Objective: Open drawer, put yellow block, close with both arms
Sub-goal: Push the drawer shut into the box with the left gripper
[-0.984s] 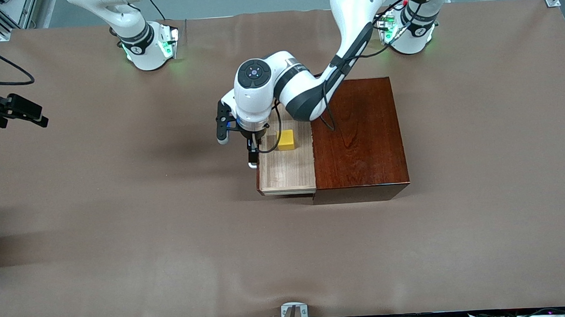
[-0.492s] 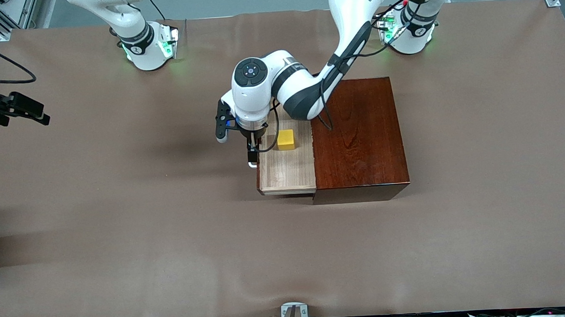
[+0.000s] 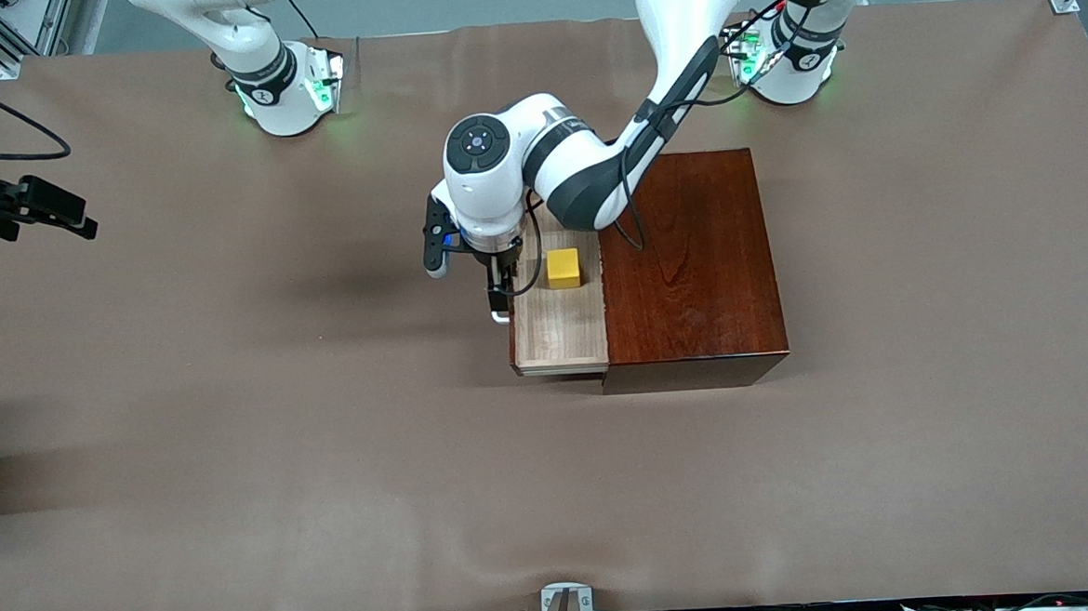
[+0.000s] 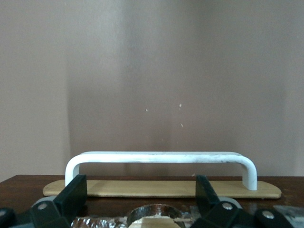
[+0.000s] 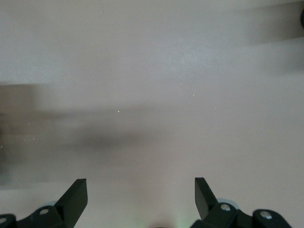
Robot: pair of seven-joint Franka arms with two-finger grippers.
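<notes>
Front view shows the yellow block [image 3: 563, 268] already in the drawer [image 3: 559, 328], part open; closing remains; left gripper [image 3: 499, 298], fingers spread, sits at the white handle [image 4: 161, 159]; right gripper [image 5: 141, 199] waits, released.

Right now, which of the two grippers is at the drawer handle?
The left gripper, on the arm reaching over the wooden box; it is open at the drawer's white handle. The right gripper waits open over bare table.

My white arms [image 3: 593, 168] wear black joint bands and trailing black cables; my bases [image 3: 296, 95] glow green.
</notes>
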